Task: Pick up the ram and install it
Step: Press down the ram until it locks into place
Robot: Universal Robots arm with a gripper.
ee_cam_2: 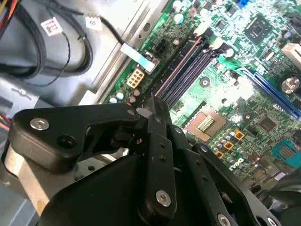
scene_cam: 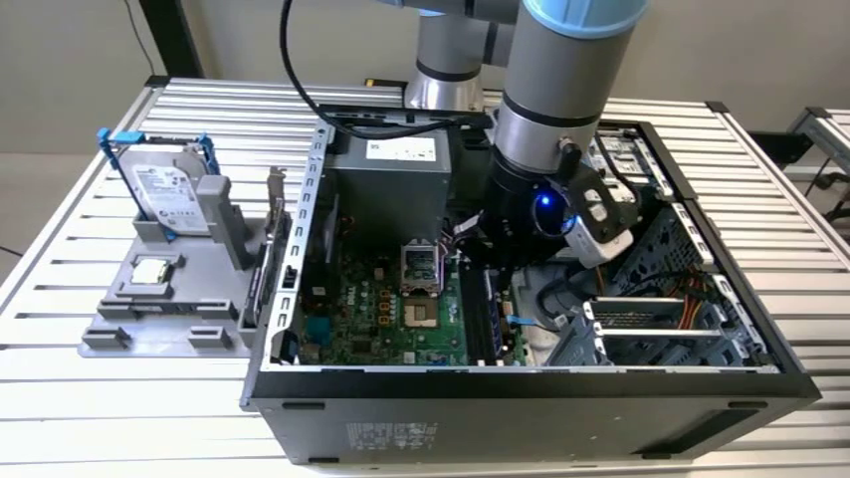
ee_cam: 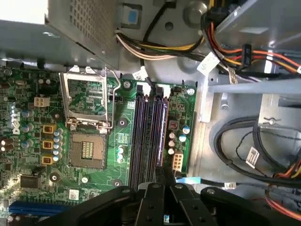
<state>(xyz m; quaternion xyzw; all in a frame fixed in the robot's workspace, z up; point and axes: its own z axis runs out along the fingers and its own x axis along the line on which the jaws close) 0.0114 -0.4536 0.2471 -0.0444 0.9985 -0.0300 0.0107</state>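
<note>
The ram [ee_cam: 162, 136] shows edge-on as a thin dark stick with a coppery edge. It stands in the outermost of the black memory slots [ee_cam: 143, 136] on the green motherboard [scene_cam: 358, 319]. In the second wrist view the ram [ee_cam_2: 176, 68] runs along the slots away from the fingertips. My gripper [ee_cam: 160, 184] is down inside the open computer case, with its black fingers pinched together on the near end of the ram. In the second wrist view the gripper [ee_cam_2: 154, 106] meets the stick at the slot's end. In the exterior view the arm's wrist [scene_cam: 544, 209] hangs over that spot.
A silver hard drive [scene_cam: 166, 194] in a blue-trimmed frame and a small processor chip [scene_cam: 153, 271] sit on a grey fixture [scene_cam: 119, 334] at the exterior view's left. Inside the case are the empty processor socket [ee_cam: 87, 150], the power supply [scene_cam: 392, 174], cable bundles [ee_cam: 244, 150] and a drive cage [scene_cam: 651, 329].
</note>
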